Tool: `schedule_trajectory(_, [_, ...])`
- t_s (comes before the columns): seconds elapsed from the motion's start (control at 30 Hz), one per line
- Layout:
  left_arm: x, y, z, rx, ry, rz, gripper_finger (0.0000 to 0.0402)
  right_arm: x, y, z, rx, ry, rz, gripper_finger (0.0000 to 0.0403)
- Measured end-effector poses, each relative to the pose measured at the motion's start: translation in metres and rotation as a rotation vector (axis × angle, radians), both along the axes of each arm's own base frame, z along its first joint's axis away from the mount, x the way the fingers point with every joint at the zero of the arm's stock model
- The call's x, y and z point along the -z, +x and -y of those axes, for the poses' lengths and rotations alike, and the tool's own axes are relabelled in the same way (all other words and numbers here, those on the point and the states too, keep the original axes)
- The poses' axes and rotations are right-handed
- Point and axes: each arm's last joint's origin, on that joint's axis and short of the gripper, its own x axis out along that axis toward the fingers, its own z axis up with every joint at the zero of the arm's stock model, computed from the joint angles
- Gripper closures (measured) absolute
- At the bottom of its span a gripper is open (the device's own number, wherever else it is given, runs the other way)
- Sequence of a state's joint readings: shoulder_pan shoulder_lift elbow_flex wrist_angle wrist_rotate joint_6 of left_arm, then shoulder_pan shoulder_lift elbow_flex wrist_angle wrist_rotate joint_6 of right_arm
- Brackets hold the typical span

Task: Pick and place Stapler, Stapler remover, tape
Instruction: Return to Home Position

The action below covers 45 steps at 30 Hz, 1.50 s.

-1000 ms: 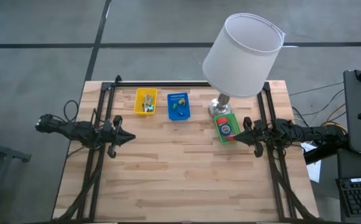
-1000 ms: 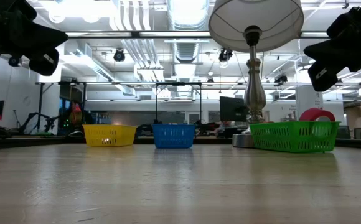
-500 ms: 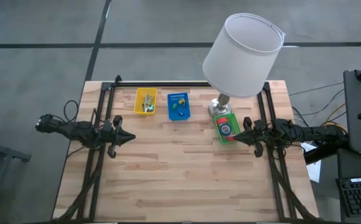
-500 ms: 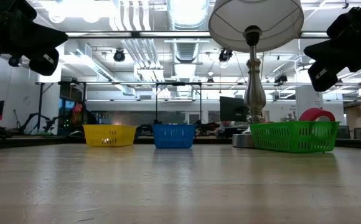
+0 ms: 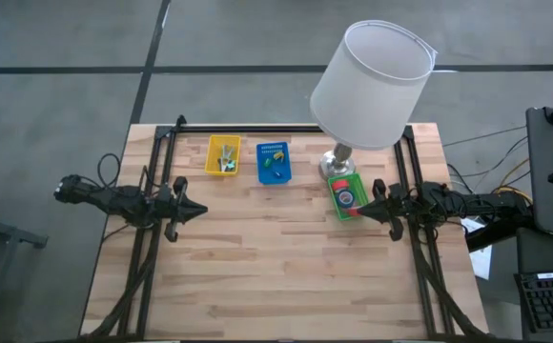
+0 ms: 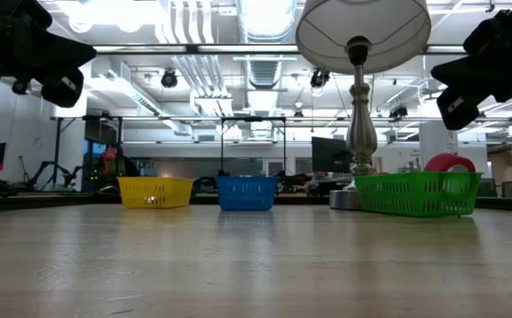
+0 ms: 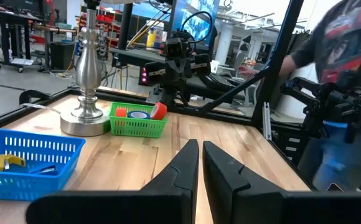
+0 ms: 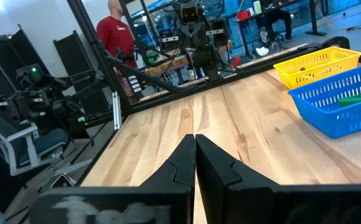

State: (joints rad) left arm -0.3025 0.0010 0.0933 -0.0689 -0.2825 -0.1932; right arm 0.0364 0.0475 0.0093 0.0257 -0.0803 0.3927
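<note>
Beside the closed, empty right gripper [image 5: 363,198], a green plastic mesh basket [image 6: 415,198] holds red ring-shaped tape [image 6: 448,162]; left gripper [image 5: 201,211] likewise closed, empty.

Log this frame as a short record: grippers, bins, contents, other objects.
left gripper: raised at table's left side, jaws shut
right gripper: raised at right side, jaws shut
yellow bin: far edge, small items inside
blue bin: beside yellow bin, small items inside
green bin: right of blue bin, holds tape
lamp: base just beyond green bin

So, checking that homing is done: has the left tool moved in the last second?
No. The left tool keeps its spot against the yellow bin in the high view.
</note>
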Motion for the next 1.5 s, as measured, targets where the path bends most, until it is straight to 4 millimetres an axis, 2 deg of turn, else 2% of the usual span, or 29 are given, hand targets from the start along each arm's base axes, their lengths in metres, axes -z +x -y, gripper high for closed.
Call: schedule_trajectory(1.5, [0.0000,0.0000,0.0000,0.000,0.000,0.000,0.0376,0.0000,0.0000,0.0000,0.000,-0.001,0.001,0.0394])
